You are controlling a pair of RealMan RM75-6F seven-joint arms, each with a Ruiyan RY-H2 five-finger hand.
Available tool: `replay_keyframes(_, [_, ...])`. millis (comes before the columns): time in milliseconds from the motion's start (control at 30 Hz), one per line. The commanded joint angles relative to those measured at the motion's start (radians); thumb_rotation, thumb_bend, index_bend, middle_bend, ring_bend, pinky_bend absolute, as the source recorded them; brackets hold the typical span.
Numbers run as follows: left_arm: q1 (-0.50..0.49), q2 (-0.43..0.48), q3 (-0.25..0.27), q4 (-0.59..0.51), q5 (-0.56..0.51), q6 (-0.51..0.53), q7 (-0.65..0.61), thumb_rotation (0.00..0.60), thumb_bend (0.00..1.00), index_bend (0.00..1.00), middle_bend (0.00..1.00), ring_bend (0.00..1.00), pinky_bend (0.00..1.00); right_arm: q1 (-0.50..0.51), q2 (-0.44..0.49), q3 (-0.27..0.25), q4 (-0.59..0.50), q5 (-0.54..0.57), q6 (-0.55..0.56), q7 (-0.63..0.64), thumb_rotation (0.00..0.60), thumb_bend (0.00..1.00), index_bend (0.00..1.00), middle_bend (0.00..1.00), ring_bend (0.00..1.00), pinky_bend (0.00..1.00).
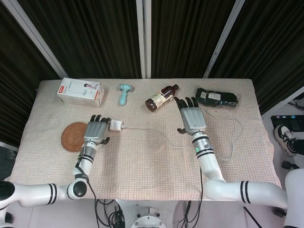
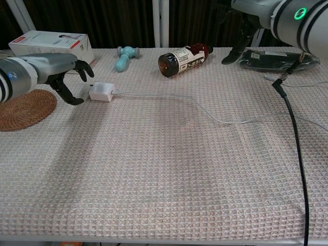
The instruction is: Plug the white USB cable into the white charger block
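The table [image 1: 142,161] (cloth-covered) carries a box [image 1: 80,92], bottle [image 1: 160,97], coaster [image 1: 72,137], charger block [image 1: 115,126], and cable [image 1: 156,135].

**Colours and patterns on my table**

My white plastic charger block [image 1: 115,126] and thin white USB cable [image 1: 156,135] lie on beige waffle-weave cloth [image 2: 164,169]. Also shown: round brown woven coaster [image 1: 72,137], teal handled tool [image 1: 124,92], brown labelled bottle [image 1: 160,97], white-and-red carton [image 1: 80,92].

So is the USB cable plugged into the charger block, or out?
In. The white USB cable runs straight into the white charger block, which lies on the table; no gap shows between plug and block in either view.
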Motion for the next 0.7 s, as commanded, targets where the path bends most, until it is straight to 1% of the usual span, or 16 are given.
replay_keyframes(33, [0.071,0.087,0.016,-0.068,0.104,0.089,-0.068,0.600,0.28,0.16,0.18,0.03,0.05,-0.084,0.087,-0.056,-0.059,-0.090,0.014,0.086,0.600,0.03,0.00,0.15,0.05,0.01])
replay_keyframes(133, [0.153,0.177,0.034,-0.116,0.189,0.186,-0.138,0.600,0.28,0.16,0.18,0.03,0.04,-0.163,0.163,-0.099,-0.093,-0.184,0.025,0.188,0.600,0.05,0.00,0.16,0.05,0.01])
replay_keyframes(233, [0.242,0.265,0.067,-0.142,0.274,0.276,-0.206,0.600,0.26,0.17,0.18,0.03,0.04,-0.248,0.231,-0.146,-0.107,-0.301,0.047,0.309,0.600,0.10,0.04,0.17,0.05,0.01])
replay_keyframes(333, [0.341,0.345,0.115,-0.155,0.361,0.344,-0.295,0.600,0.26,0.17,0.18,0.03,0.03,-0.346,0.291,-0.201,-0.109,-0.439,0.098,0.443,0.600,0.12,0.08,0.17,0.05,0.01])
replay_keyframes(367, [0.358,0.357,0.124,-0.158,0.376,0.355,-0.310,0.600,0.25,0.18,0.18,0.03,0.02,-0.363,0.300,-0.212,-0.106,-0.465,0.110,0.467,0.600,0.12,0.09,0.17,0.05,0.01])
replay_keyframes(400, [0.387,0.378,0.145,-0.162,0.416,0.370,-0.342,0.600,0.25,0.18,0.18,0.03,0.02,-0.399,0.314,-0.232,-0.099,-0.509,0.136,0.511,0.600,0.12,0.09,0.17,0.05,0.00])
replay_keyframes(500, [0.469,0.416,0.187,-0.174,0.498,0.431,-0.415,0.600,0.25,0.18,0.18,0.03,0.02,-0.477,0.337,-0.269,-0.079,-0.589,0.198,0.602,0.600,0.12,0.09,0.16,0.05,0.00])
replay_keyframes(600, [0.541,0.426,0.206,-0.188,0.553,0.507,-0.447,0.600,0.24,0.19,0.18,0.03,0.01,-0.545,0.346,-0.289,-0.066,-0.637,0.258,0.670,0.600,0.12,0.09,0.16,0.05,0.00])
replay_keyframes(700, [0.596,0.436,0.225,-0.219,0.593,0.556,-0.444,0.600,0.24,0.19,0.18,0.03,0.01,-0.595,0.356,-0.304,-0.053,-0.676,0.294,0.722,0.600,0.12,0.09,0.16,0.05,0.00])
